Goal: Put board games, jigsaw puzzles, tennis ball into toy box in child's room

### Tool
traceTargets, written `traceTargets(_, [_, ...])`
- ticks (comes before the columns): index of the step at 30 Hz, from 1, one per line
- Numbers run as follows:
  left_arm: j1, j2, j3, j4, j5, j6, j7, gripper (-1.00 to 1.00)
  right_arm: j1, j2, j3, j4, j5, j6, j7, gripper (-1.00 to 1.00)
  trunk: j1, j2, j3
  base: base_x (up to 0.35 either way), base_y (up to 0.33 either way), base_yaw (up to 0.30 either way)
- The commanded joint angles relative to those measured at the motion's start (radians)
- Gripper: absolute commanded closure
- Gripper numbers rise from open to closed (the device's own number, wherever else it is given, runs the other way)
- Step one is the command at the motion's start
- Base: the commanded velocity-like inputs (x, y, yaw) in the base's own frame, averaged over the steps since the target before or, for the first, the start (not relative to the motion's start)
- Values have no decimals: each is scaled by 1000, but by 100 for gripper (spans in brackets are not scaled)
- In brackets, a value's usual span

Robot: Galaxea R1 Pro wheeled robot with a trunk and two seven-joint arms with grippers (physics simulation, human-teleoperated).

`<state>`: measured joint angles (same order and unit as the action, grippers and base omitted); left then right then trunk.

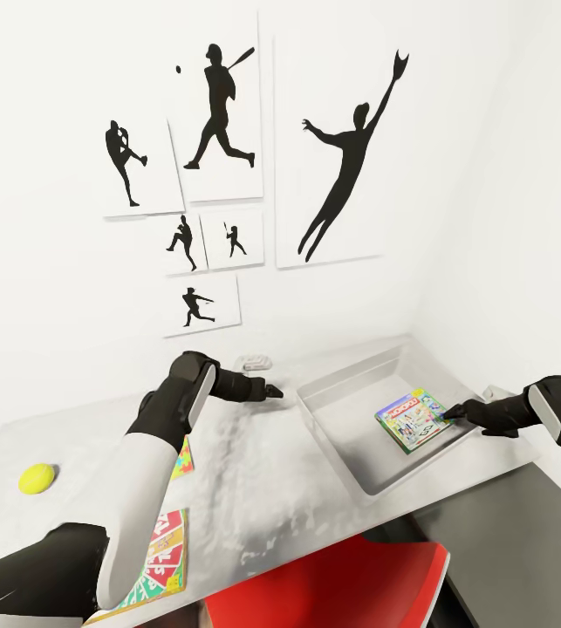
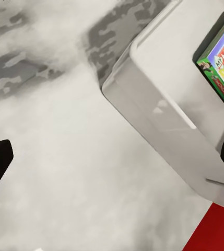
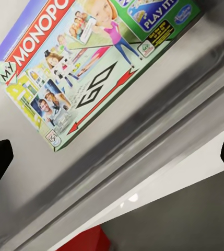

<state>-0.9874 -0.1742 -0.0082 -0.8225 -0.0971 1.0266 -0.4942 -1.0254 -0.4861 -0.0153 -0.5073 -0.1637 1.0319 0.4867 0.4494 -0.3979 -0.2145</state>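
A fuzzy tennis ball (image 1: 37,478), likely light and prone to rolling, is sitting near the table's (image 1: 254,488) left edge; the left gripper (image 1: 273,392) is hovering wide beside the toy box (image 1: 332,427), where the Monopoly box (image 1: 413,419), stiff and best pinched by an edge, is lying under the wide-open right gripper (image 1: 451,412).

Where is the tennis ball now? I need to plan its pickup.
In the head view, the tennis ball sits on the table's far left, left of the left arm.
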Motion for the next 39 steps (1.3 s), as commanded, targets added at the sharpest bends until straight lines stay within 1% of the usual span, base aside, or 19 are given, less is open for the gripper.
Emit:
traceTargets(1, [-1, 0, 0, -1, -10, 3, -8, -100, -1, 0, -2, 0, -3, 5, 0, -100, 1, -2, -2, 0, 0, 0])
traceTargets(39, [-1, 0, 1, -2, -10, 3, -15, -100, -1, 0, -2, 0, -3, 5, 0, -100, 1, -2, -2, 0, 0, -3])
